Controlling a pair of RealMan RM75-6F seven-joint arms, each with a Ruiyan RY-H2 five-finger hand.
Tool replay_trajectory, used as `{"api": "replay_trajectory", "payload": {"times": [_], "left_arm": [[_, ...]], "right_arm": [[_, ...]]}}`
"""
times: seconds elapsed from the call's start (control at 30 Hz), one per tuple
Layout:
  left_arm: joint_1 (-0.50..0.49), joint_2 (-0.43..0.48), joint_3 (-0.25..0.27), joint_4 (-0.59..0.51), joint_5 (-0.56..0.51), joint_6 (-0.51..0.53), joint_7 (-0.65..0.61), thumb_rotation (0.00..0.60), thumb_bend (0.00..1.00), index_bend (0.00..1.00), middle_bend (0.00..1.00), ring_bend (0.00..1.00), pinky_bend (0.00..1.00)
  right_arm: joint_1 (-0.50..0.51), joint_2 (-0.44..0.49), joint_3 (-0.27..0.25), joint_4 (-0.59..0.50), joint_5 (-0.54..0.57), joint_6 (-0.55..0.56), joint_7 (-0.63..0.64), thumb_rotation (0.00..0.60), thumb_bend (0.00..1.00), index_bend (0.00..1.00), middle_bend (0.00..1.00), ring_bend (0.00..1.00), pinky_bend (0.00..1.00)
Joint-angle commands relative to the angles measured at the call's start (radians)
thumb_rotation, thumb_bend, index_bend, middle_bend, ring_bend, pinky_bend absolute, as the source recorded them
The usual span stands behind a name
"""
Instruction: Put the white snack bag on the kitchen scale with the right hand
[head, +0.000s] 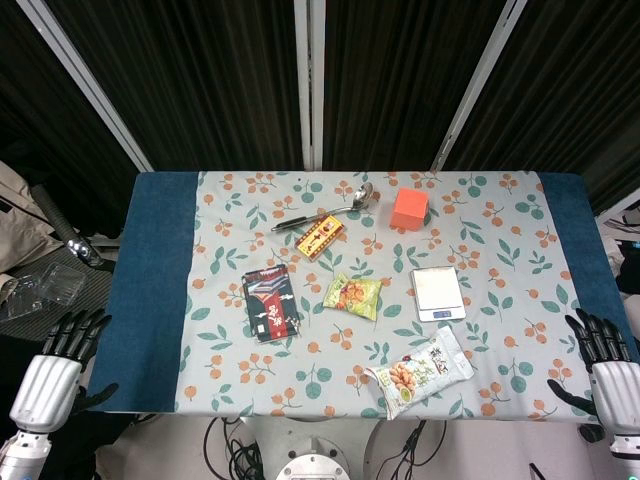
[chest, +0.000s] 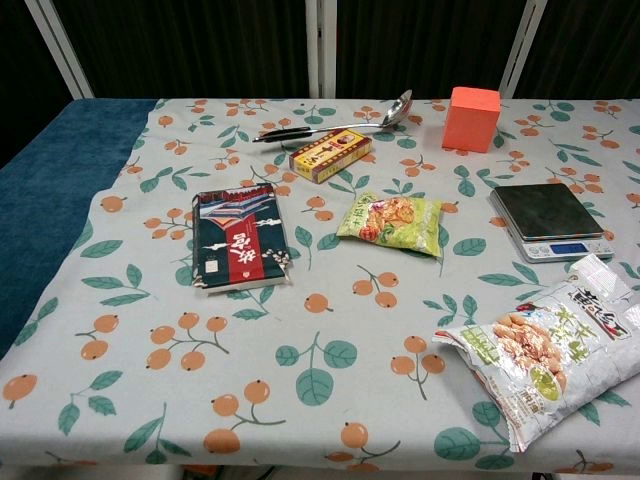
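Note:
The white snack bag lies flat near the table's front edge, right of centre, printed with nuts. Just behind it sits the kitchen scale, a small silver platform with nothing on it. My right hand hangs off the table's right front corner, fingers spread, holding nothing, well to the right of the bag. Beyond the table's left front corner my left hand hangs with its fingers apart and nothing in them. Neither hand shows in the chest view.
A green snack bag lies left of the scale. A dark red-and-blue packet is further left. A yellow-red box, a ladle and an orange cube sit at the back. Blue cloth borders the floral tablecloth.

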Motion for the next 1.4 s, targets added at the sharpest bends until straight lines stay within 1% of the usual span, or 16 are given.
{"api": "replay_trajectory", "payload": {"times": [0.03, 0.37, 0.47, 0.5, 0.57, 0.67, 0.7, 0.73, 0.83, 0.93, 1.07, 1.2, 1.27, 1.4], "left_arm": [[-0.005, 0.006, -0.003, -0.01, -0.017, -0.018, 0.008, 0.6, 0.0, 0.04, 0.03, 0.0, 0.01], [-0.018, 0.021, -0.002, -0.033, -0.041, -0.057, 0.018, 0.6, 0.0, 0.04, 0.03, 0.0, 0.01], [-0.024, 0.023, -0.005, -0.038, -0.048, -0.067, 0.019, 0.6, 0.0, 0.04, 0.04, 0.0, 0.01], [-0.026, 0.023, -0.005, -0.039, -0.049, -0.071, 0.021, 0.6, 0.0, 0.04, 0.04, 0.0, 0.01], [-0.028, 0.021, -0.007, -0.037, -0.051, -0.074, 0.023, 0.6, 0.0, 0.04, 0.04, 0.0, 0.01], [-0.027, 0.011, -0.009, -0.027, -0.056, -0.073, 0.033, 0.6, 0.0, 0.04, 0.04, 0.0, 0.01], [-0.025, 0.006, -0.009, -0.022, -0.059, -0.073, 0.036, 0.6, 0.0, 0.04, 0.04, 0.0, 0.01], [-0.024, 0.002, -0.008, -0.02, -0.06, -0.072, 0.037, 0.6, 0.0, 0.04, 0.04, 0.0, 0.01], [-0.016, -0.004, -0.004, -0.011, -0.06, -0.06, 0.031, 0.6, 0.0, 0.04, 0.04, 0.0, 0.01], [-0.005, -0.01, -0.008, 0.009, -0.054, -0.031, 0.018, 0.6, 0.0, 0.04, 0.04, 0.0, 0.0], [0.006, -0.005, -0.008, 0.019, -0.056, -0.008, 0.004, 0.6, 0.0, 0.04, 0.04, 0.0, 0.0], [0.013, 0.003, -0.007, 0.022, -0.058, 0.0, 0.0, 0.6, 0.0, 0.04, 0.04, 0.0, 0.0], [0.015, 0.003, -0.005, 0.025, -0.057, 0.001, -0.002, 0.6, 0.0, 0.04, 0.04, 0.0, 0.0], [0.016, 0.005, -0.003, 0.029, -0.057, 0.001, -0.011, 0.6, 0.0, 0.04, 0.04, 0.0, 0.0]], "right_arm": [[0.011, 0.011, 0.0, -0.025, 0.005, -0.024, -0.021, 0.6, 0.04, 0.0, 0.0, 0.0, 0.0], [0.023, 0.024, -0.008, -0.05, 0.01, -0.057, -0.043, 0.6, 0.05, 0.0, 0.0, 0.0, 0.0], [0.033, 0.032, -0.017, -0.058, -0.009, -0.066, -0.053, 0.6, 0.05, 0.0, 0.0, 0.0, 0.0], [0.041, 0.04, -0.027, -0.065, -0.028, -0.075, -0.066, 0.6, 0.05, 0.0, 0.0, 0.0, 0.0], [0.059, 0.054, -0.045, -0.08, -0.064, -0.1, -0.114, 0.6, 0.05, 0.0, 0.0, 0.0, 0.0], [0.103, 0.075, -0.075, -0.122, -0.142, -0.16, -0.268, 0.6, 0.05, 0.0, 0.0, 0.0, 0.0], [0.121, 0.081, -0.084, -0.151, -0.168, -0.186, -0.316, 0.6, 0.05, 0.0, 0.0, 0.0, 0.0], [0.136, 0.085, -0.09, -0.174, -0.185, -0.208, -0.343, 0.6, 0.05, 0.0, 0.0, 0.0, 0.0], [0.195, 0.099, -0.102, -0.255, -0.219, -0.301, -0.401, 0.6, 0.05, 0.0, 0.0, 0.0, 0.0], [0.253, 0.101, -0.095, -0.319, -0.234, -0.393, -0.479, 0.6, 0.05, 0.0, 0.0, 0.0, 0.0], [0.305, 0.089, -0.078, -0.393, -0.208, -0.509, -0.603, 0.6, 0.05, 0.0, 0.0, 0.0, 0.0], [0.345, 0.065, -0.056, -0.437, -0.136, -0.617, -0.707, 0.6, 0.05, 0.0, 0.0, 0.0, 0.0], [0.36, 0.047, -0.049, -0.443, -0.103, -0.652, -0.721, 0.6, 0.06, 0.0, 0.0, 0.0, 0.0], [0.395, 0.02, -0.043, -0.442, -0.052, -0.714, -0.703, 0.6, 0.07, 0.0, 0.0, 0.0, 0.0]]}}
